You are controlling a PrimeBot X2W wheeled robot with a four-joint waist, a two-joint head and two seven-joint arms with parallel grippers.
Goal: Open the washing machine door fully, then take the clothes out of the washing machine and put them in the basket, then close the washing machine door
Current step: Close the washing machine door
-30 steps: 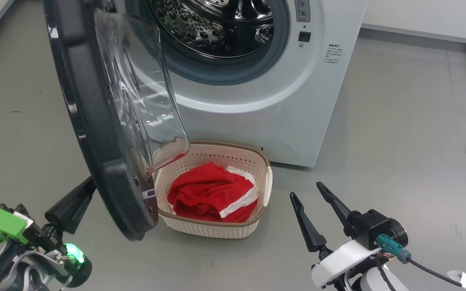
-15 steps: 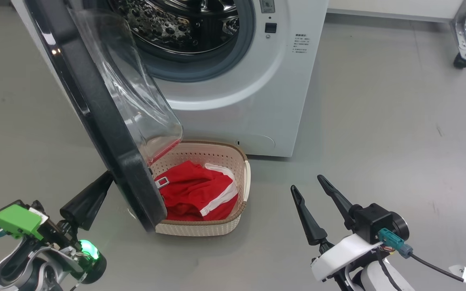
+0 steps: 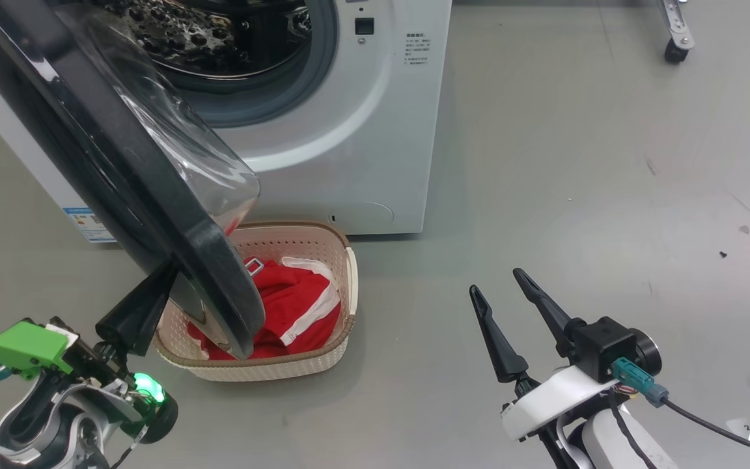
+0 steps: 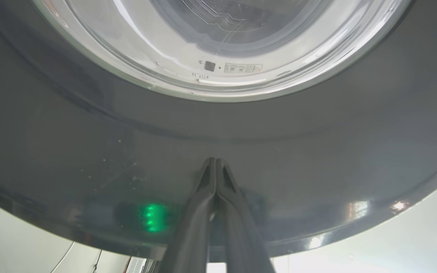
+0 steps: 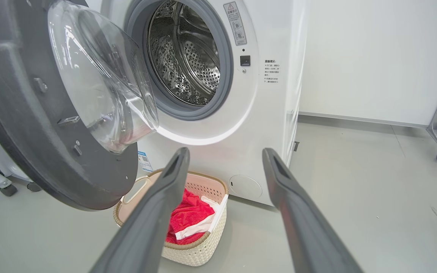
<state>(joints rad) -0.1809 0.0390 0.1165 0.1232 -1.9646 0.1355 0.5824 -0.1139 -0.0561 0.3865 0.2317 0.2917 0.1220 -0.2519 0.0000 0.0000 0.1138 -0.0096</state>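
Left gripper (image 4: pixel 215 167) has its fingers pressed together, tips against the door's (image 3: pixel 121 169) outer face. Right gripper (image 3: pixel 495 279) is spread and empty above the floor (image 3: pixel 577 195). Basket (image 3: pixel 349 286) with red clothes (image 3: pixel 297 306) stands before the washer (image 3: pixel 349 130), partly under the half-open door.

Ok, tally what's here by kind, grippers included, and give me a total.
washing machine: 1
washing machine door: 1
basket: 1
heap of red clothes: 1 (separate garments can't be counted)
grippers: 2, left gripper, right gripper
Total: 6
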